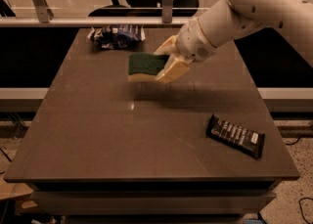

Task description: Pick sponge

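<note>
Table point(122, 140), wrapper point(116, 36), bar point(235, 135); pincer point(161, 64) around sponge point(142, 64)

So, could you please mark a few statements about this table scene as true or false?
1. The hand grips one end of the sponge. True.
2. The sponge's green side faces up. True.
3. The black bar lies at the back edge of the table. False: it lies near the front edge, on the picture's right.
4. The foil wrapper touches the black bar. False: it sits far from it, at the back edge.
</note>
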Action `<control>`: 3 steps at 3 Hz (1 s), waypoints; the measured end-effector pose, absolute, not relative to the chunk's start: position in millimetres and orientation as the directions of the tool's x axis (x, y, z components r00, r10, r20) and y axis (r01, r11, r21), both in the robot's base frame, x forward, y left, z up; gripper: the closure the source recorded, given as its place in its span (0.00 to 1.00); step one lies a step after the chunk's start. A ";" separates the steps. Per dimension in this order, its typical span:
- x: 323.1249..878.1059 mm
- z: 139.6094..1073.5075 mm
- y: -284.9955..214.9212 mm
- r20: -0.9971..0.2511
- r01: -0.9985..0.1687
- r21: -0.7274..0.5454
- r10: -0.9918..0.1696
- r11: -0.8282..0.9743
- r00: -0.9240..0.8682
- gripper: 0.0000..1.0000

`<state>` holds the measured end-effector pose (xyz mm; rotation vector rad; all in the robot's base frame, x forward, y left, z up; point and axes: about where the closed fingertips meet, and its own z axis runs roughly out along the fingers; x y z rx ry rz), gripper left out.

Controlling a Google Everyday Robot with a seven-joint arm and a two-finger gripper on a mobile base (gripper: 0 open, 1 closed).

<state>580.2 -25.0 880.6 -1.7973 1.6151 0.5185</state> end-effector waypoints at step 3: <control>583.8 948.6 -44.1 -0.611 -0.961 -0.277 -0.767 -0.026 0.197 1.00</control>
